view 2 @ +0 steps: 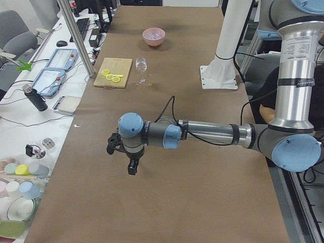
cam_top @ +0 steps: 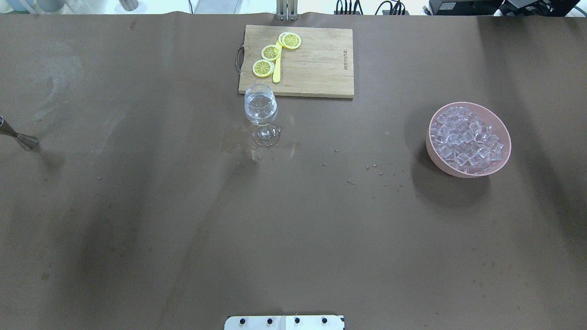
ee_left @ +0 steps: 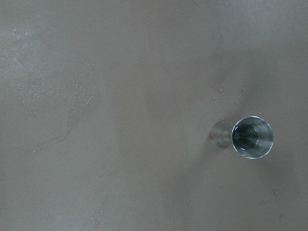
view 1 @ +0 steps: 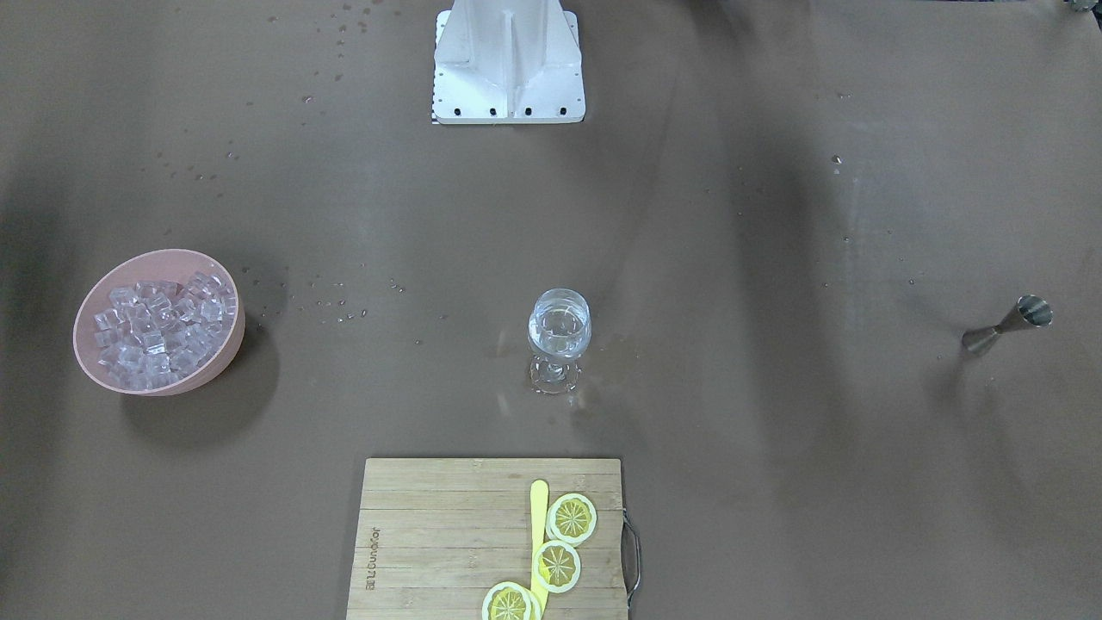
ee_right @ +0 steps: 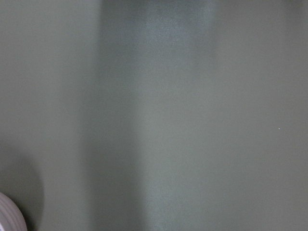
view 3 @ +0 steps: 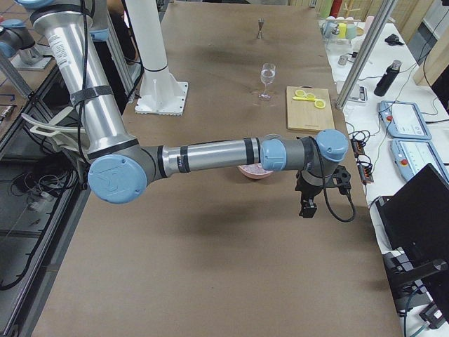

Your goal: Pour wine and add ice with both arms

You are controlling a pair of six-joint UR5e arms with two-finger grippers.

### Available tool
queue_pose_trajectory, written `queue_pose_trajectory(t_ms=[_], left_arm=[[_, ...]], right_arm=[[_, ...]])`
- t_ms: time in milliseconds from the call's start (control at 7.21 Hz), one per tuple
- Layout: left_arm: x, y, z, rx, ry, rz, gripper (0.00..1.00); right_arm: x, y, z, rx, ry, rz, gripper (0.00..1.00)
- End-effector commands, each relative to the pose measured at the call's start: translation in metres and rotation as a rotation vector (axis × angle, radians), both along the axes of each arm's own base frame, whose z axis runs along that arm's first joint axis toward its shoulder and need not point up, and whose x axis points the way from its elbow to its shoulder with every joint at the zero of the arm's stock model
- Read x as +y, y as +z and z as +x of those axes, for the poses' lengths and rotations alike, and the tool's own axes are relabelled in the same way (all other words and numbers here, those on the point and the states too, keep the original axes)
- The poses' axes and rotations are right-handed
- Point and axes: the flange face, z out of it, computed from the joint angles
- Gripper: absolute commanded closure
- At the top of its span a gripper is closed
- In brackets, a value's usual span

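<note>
Ice [view 1: 159, 331], clear glassy cubes (heaped), filling pink bowl [view 1: 207, 376]

place: robotics lab bench | proof: left arm [view 2: 212, 132] and right arm [view 3: 210, 154], grey industrial jointed units, over a brown-covered table [view 2: 202, 202] with a white metal pedestal [view 1: 508, 69] | side benches: teach pendants [view 3: 405, 118], dark screen [view 3: 421, 210], cables [cam_top: 346, 7] | surroundings: aluminium frame post [view 2: 76, 38], office chair [view 2: 15, 33]

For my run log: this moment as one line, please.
ice in bowl | glass upright | left gripper, right gripper: aloft, state unclear
</note>
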Motion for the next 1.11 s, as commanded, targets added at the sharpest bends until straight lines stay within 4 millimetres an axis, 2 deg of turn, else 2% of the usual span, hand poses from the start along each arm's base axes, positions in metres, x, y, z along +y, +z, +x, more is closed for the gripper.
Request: queue_pose_trajectory(t_ms=[0, 277, 416, 693, 832, 970], left_arm=[[0.003, 0.003, -0.001, -0.001, -0.003, -0.007, 0.02], [0.005, 0.003, -0.005, -0.002, -0.011, -0.005, 0.02], [0.006, -0.002, -0.007, -0.004, -0.014, 0.004, 0.02], [0.014, -0.016, -0.008, 0.001, -0.074, -0.025, 0.02], [0.019, -0.029, -0.006, 0.014, -0.159, -0.036, 0.02], [0.036, -0.020, -0.005, 0.034, -0.208, 0.008, 0.02]], right_arm=[[0.005, 0.004, 0.000, -0.004, 0.000, -0.004, 0.00], [0.006, 0.003, 0.002, 0.027, -0.001, 0.007, 0.00], [0.005, -0.007, 0.001, 0.014, 0.002, 0.024, 0.00], [0.007, -0.018, -0.014, -0.005, -0.010, 0.018, 0.00], [0.005, -0.036, -0.035, -0.021, 0.011, -0.007, 0.00], [0.008, -0.059, -0.072, -0.020, 0.033, -0.039, 0.00]])
